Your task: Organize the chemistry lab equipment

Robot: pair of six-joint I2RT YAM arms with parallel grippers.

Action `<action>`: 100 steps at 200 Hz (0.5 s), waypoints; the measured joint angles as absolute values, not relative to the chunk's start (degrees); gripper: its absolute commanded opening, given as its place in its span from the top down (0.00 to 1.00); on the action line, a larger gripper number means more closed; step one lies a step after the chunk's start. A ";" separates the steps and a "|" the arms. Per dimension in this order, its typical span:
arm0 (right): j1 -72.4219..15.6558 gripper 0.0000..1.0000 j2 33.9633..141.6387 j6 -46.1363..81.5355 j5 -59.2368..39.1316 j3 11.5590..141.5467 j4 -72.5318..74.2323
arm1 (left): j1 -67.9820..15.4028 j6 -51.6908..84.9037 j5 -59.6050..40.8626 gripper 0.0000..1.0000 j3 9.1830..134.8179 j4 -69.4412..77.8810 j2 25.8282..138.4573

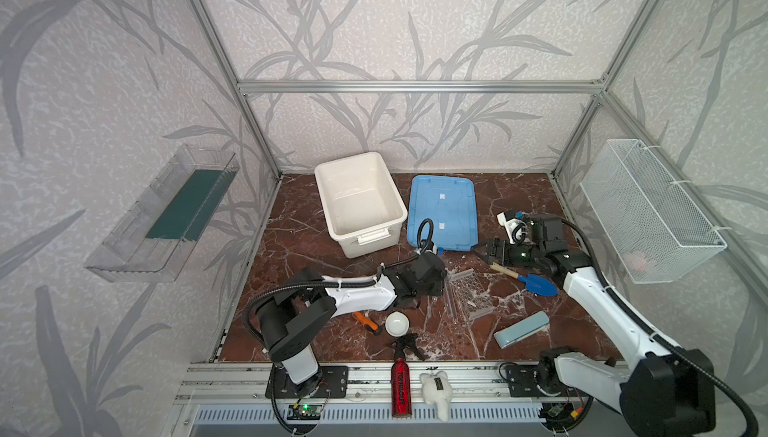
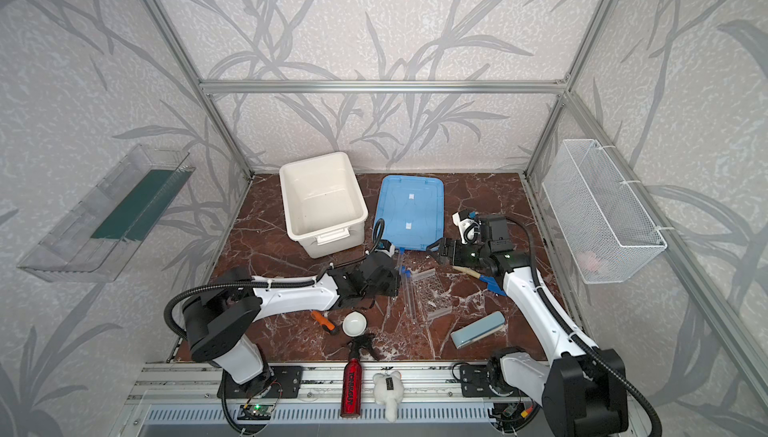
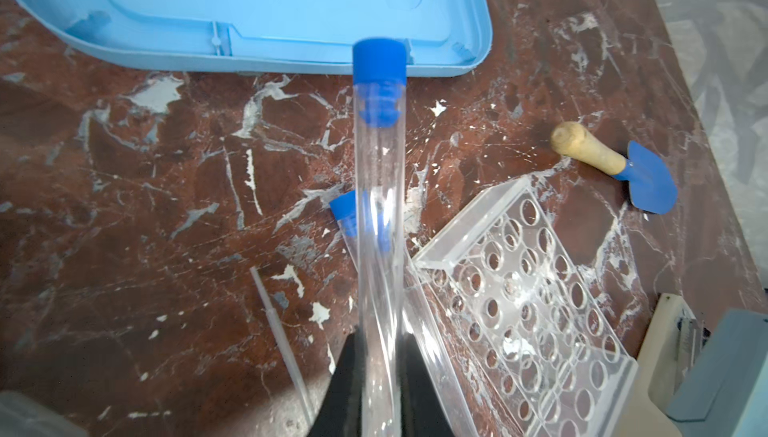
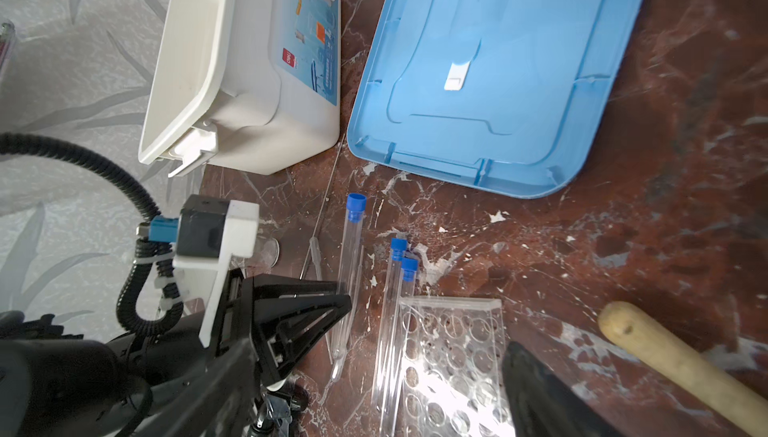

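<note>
On the worktop, the tube rack lies flat right of center with two capped tubes beside it, while the left fingers clench a third tube and the right fingers stand spread, empty.

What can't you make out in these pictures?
Held tube, lower end: left wrist view, cut off at the frame edge inside the left gripper.
Small clear cup: right wrist view, mostly behind the left arm's camera mount.
Pink thing in the wire basket: both top views, blurred behind mesh.
</note>
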State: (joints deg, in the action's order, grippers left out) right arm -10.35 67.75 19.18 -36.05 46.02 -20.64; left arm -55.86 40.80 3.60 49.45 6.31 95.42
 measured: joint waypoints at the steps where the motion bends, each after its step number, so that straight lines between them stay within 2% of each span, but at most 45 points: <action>1: -10.59 0.11 68.03 19.20 -36.03 46.15 -20.58 | -55.86 40.69 3.49 0.90 49.36 6.48 95.37; 21: -14.81 0.14 71.81 19.29 -35.99 48.29 -19.25 | -55.86 37.63 2.35 0.90 48.01 10.41 94.06; 46: -19.07 0.25 76.53 19.79 -35.75 51.70 -16.82 | -55.94 34.79 1.76 0.90 45.87 14.31 91.53; 86: -20.34 0.40 83.64 21.39 -36.05 54.61 -13.28 | -56.45 32.71 1.41 0.90 44.14 18.37 89.67; 100: -20.80 0.50 85.10 21.82 -36.07 54.63 -12.62 | -56.69 32.47 1.41 0.90 44.01 19.03 89.67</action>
